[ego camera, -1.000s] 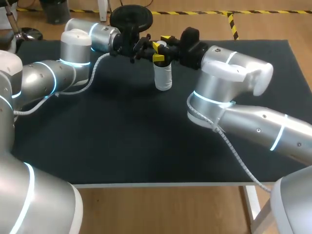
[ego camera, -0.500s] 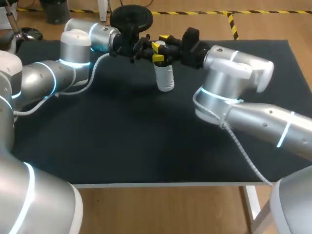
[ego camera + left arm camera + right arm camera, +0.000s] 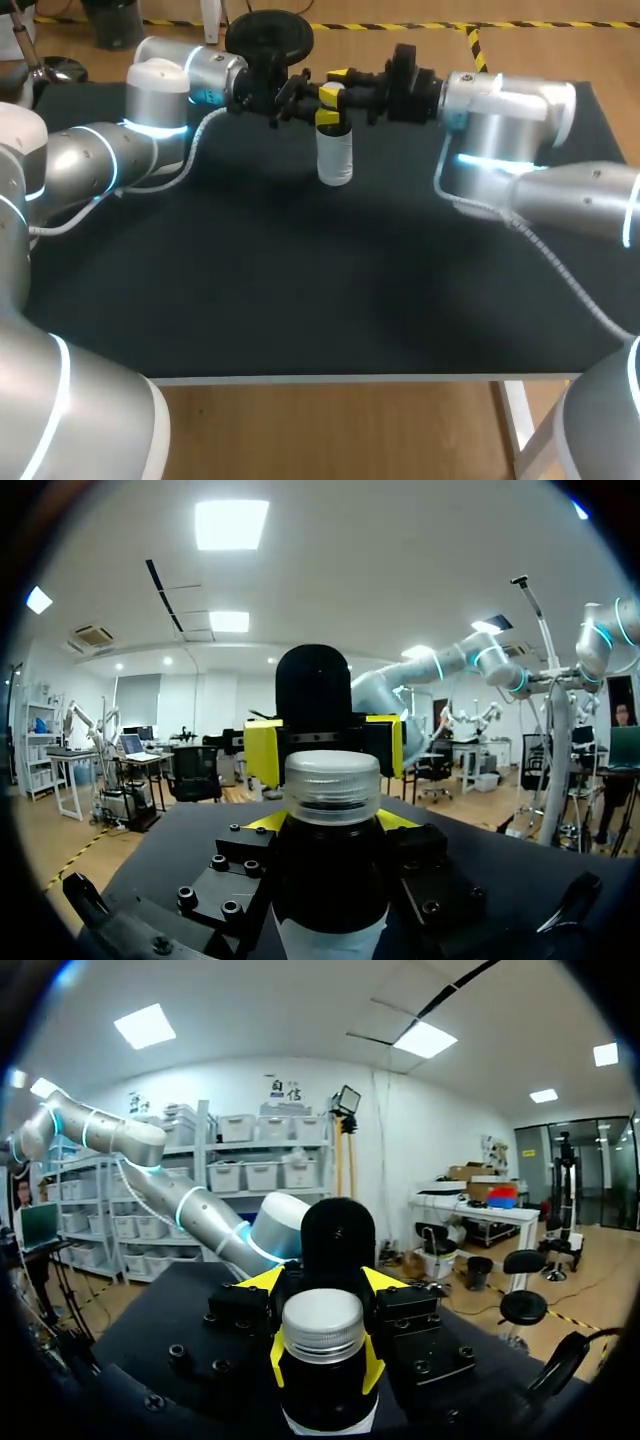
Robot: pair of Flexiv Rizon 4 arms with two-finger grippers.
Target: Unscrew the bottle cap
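A small bottle (image 3: 335,158) with a pale lower body and a dark neck stands upright at the back of the table. My left gripper (image 3: 312,103) comes in from the left and is shut on the dark neck, just under the cap (image 3: 332,785). In the left wrist view the left gripper (image 3: 332,825) has the neck between its fingers. My right gripper (image 3: 336,95) comes in level from the right and is shut on the silvery cap (image 3: 322,1325). In the right wrist view the right gripper (image 3: 322,1358) has one yellow tip on each side of the cap.
The black tabletop (image 3: 300,280) spreads in front of the bottle, and nothing else on it shows. Both arms lie low over the back half, the left arm (image 3: 100,160) along the left edge and the right arm (image 3: 560,195) along the right.
My right arm's elbow has swung up and away to the right, and its wrist has turned about the cap. The bottle and the left arm have stayed in place.
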